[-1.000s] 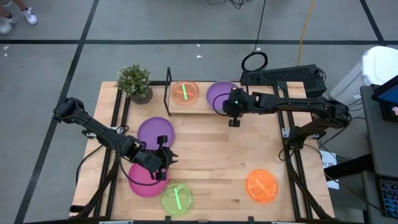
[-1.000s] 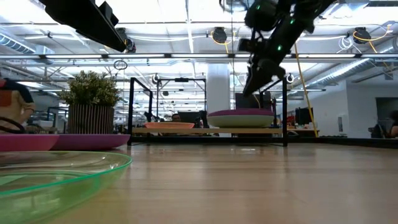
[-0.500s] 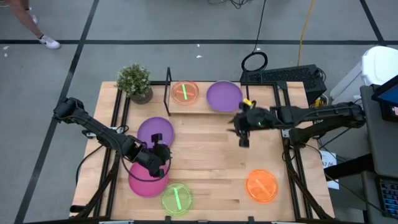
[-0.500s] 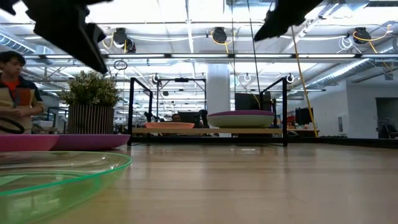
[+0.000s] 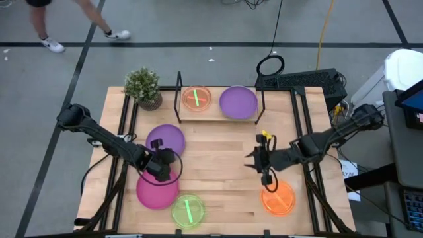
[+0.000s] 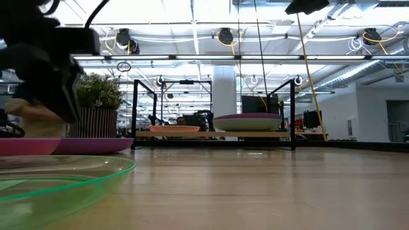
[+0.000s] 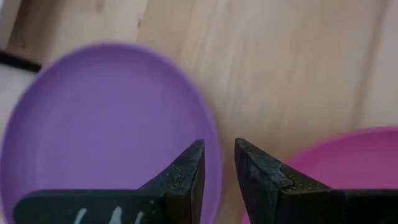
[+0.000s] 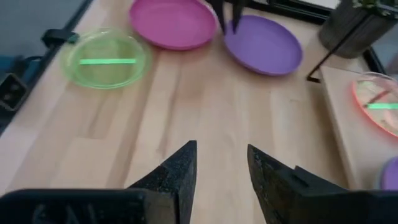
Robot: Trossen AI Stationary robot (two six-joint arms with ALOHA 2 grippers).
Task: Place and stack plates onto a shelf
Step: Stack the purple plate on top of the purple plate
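On the shelf (image 5: 218, 117) rest a red-pink plate (image 5: 195, 98) and a purple plate (image 5: 238, 102). On the table lie a second purple plate (image 5: 165, 139), a magenta plate (image 5: 156, 190), a lime-green plate (image 5: 188, 210) and an orange plate (image 5: 278, 198). My left gripper (image 5: 165, 158) hangs low over the near rim of the table's purple plate (image 7: 112, 118), fingers a narrow gap apart on either side of that rim, with the magenta plate (image 7: 336, 162) beside it. My right gripper (image 5: 254, 164) is open and empty over bare wood (image 8: 217, 112), just beyond the orange plate.
A potted plant (image 5: 142, 86) stands at the far left corner beside the shelf's upright end. Bare wood lies in the middle of the table between the two arms. A person walks on the floor beyond the far edge.
My right gripper has drawn back from the purple plate on the shelf and swung toward the near right, ending beside the orange plate; the plate stays on the shelf. My left gripper has moved from above the magenta plate toward the table's purple plate and has come down.
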